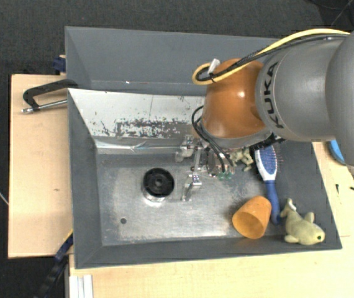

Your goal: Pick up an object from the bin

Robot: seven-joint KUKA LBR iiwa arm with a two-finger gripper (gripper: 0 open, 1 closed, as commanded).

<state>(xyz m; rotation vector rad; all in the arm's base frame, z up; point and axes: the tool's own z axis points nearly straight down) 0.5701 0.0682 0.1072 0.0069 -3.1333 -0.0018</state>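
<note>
Arm: we are seeing the grey arm (313, 85), orange cover at its wrist, reaching in from the right and hanging over the middle of the grey bin (84, 185).
Pincer: we are finding the pincer (193, 185) low over the bin floor near its middle. We are not able to tell how far open it is, nor whether it has hold of anything.
Nearest thing: we are looking at a black round disc (158, 182) lying flat on the floor just left of the pincer, with a sliver of bare floor showing between them.
Orange cup (252, 216): we are seeing it lying on its side toward the front right, well apart from the pincer.
Blue brush (268, 166): we are seeing its head just under the orange cover and its handle running frontward, just beside the cup.
Plush toy (301, 230): we are seeing a pale yellow-green one lying in the front right corner, just right of the brush handle.
</note>
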